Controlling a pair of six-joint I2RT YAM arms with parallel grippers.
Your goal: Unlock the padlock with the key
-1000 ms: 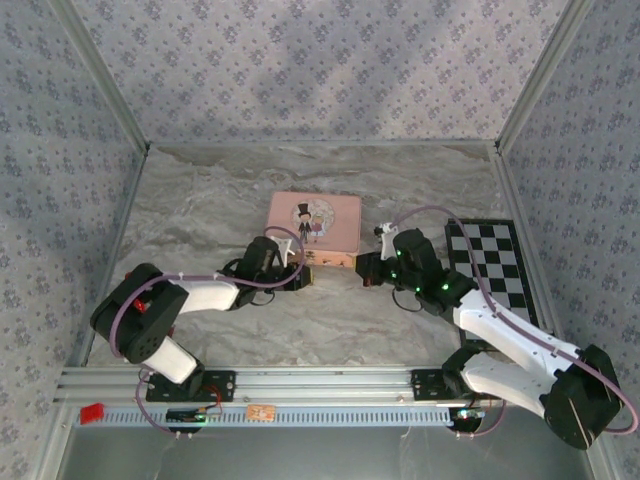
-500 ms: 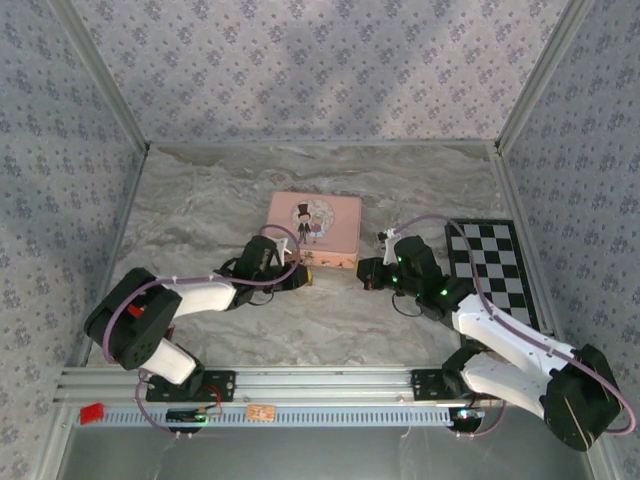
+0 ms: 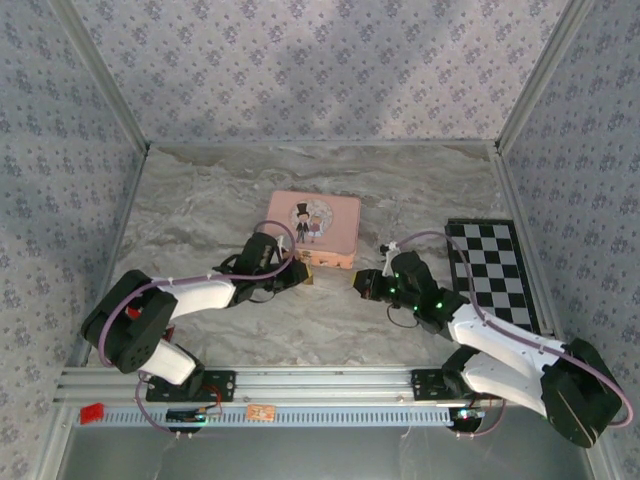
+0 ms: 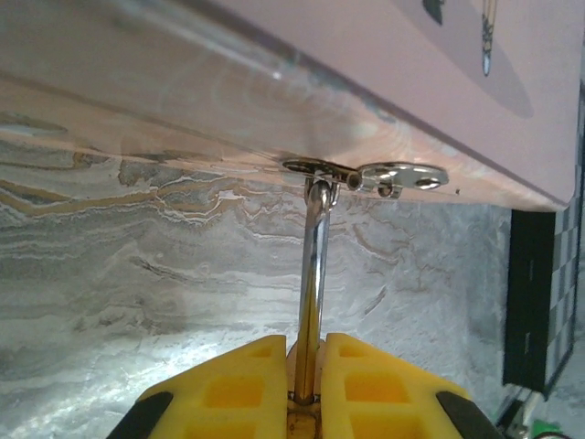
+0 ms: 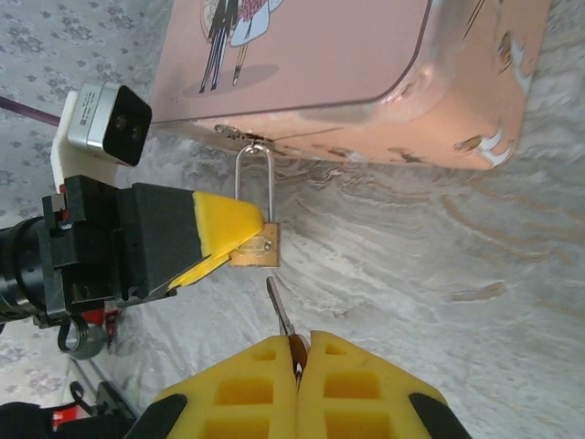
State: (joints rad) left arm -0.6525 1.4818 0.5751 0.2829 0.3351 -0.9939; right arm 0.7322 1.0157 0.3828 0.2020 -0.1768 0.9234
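The small brass padlock [image 5: 254, 247] hangs by its thin silvery shackle [image 4: 313, 265] from the hasp on the front of the pink tin [image 3: 313, 228]. My left gripper [image 4: 306, 343] is shut on the padlock's body, with the shackle rising out between its yellow fingers [image 5: 224, 229]. My right gripper [image 5: 297, 343] is shut on the key [image 5: 279, 311]. The key's silvery blade points at the bottom of the padlock, a short gap away and slightly off to one side. In the top view the left gripper [image 3: 298, 275] and right gripper [image 3: 362, 283] face each other in front of the tin.
A black-and-white checkered board [image 3: 495, 275] lies at the right, beside the right arm. The pink tin's front wall [image 4: 384, 101] is right behind the padlock. Patterned walls close in the marbled table on three sides.
The left gripper's jaws have closed tighter on the padlock. The right gripper has drawn slightly back toward the near edge with the key, and has come down.
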